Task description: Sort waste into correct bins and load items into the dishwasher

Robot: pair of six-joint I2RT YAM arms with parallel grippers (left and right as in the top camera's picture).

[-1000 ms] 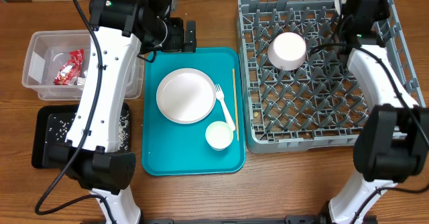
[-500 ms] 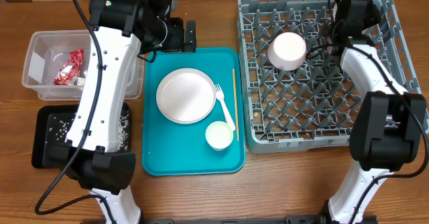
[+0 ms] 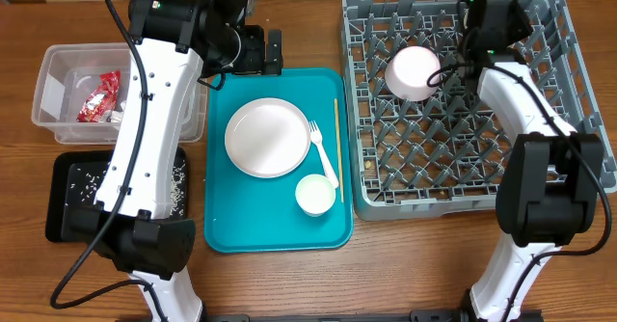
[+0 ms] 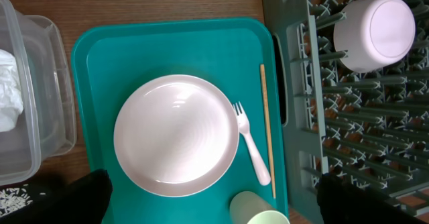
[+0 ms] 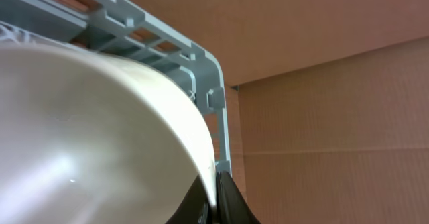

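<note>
Clamped on the bowl's (image 3: 415, 72) rim, the right gripper (image 5: 215, 198) apparently seats it mouth-down by the rack's (image 3: 434, 158) far edge for draining; the left gripper (image 3: 262, 52) hangs wide, empty.

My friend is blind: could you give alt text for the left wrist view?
A white plate lies on a teal tray, with a white fork and wooden stick beside it; an upturned white bowl sits in the grey rack.

Wooden table (image 3: 424, 264); brown cardboard panel (image 5: 335, 117) behind; even light.
</note>
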